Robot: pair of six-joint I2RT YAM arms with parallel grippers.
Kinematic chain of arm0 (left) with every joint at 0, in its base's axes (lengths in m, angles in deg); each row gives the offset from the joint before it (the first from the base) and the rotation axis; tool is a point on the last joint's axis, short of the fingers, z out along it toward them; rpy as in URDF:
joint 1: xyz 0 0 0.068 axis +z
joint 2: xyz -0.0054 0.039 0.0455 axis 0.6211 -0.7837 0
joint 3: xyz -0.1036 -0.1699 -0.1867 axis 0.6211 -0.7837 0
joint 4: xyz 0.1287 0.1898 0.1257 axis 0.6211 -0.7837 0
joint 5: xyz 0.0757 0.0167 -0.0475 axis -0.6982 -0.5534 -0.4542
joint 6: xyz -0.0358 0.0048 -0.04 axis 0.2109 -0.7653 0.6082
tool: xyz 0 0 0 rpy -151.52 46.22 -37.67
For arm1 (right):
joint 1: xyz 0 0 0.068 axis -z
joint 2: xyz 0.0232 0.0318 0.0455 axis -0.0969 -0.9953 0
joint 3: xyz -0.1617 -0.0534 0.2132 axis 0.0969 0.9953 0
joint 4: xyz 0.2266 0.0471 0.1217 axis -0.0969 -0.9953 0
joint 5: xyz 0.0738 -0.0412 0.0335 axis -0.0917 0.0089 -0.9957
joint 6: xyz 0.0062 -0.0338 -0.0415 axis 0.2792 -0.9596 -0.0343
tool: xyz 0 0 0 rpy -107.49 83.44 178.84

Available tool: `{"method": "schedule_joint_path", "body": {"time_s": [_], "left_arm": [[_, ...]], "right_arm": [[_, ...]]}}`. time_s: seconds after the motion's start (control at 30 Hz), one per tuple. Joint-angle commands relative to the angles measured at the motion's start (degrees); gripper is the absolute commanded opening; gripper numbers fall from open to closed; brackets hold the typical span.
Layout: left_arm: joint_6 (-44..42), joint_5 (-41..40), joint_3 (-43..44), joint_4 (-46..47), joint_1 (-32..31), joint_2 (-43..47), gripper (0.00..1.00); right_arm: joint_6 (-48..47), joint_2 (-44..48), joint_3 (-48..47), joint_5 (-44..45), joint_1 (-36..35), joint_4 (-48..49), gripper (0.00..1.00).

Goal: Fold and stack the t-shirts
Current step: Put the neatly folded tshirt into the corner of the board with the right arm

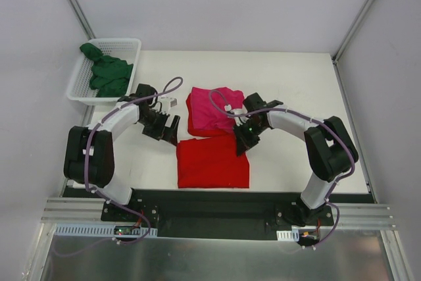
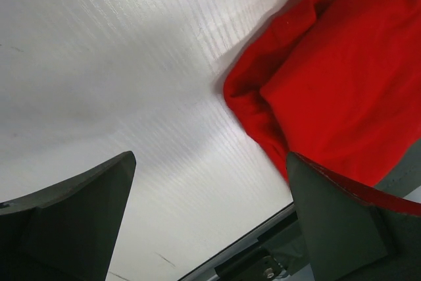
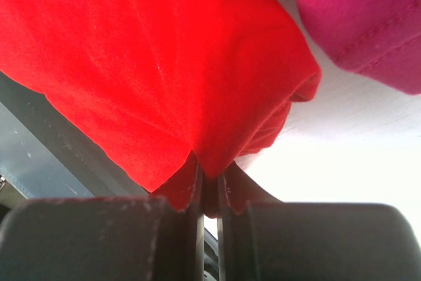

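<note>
The right fingers pinch the edge of the red t-shirt. The left fingers are spread wide beside it, holding nothing.

Bright, even light, soft shadows; right hand out of focus (glare on table).

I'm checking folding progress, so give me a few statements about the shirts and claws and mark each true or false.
1. The right claw is shut on the red shirt. True.
2. The left claw grips the pink shirt. False: it is open and holds nothing, over the table beside the red shirt.
3. The green shirt lies in the basket. True.
4. The pink shirt is stacked on the red one. False: it lies beside it, farther from the arms.
</note>
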Motion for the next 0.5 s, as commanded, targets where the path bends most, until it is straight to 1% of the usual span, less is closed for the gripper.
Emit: {"method": "schedule_joint_path", "body": {"time_s": [0.0,0.13,0.4,0.47], "left_arm": [[4.1,1.0,1.8,-0.1,-0.9,-2.8,0.99],[7.5,4.3,2.0,0.0,-1.6,-5.6,0.99],[10.5,6.6,4.2,1.9,-4.7,-10.1,0.99],[11.7,8.3,4.3,2.4,-5.3,-11.3,0.99]], "right_arm": [[-0.6,1.7,-2.6,-0.4,0.5,-0.7,0.01],[-0.3,1.4,-2.7,-0.7,0.4,-0.4,0.01],[0.3,2.1,-2.0,-1.2,0.4,-0.2,0.01],[0.3,2.2,-2.0,-1.1,0.4,-0.1,0.01]]}}
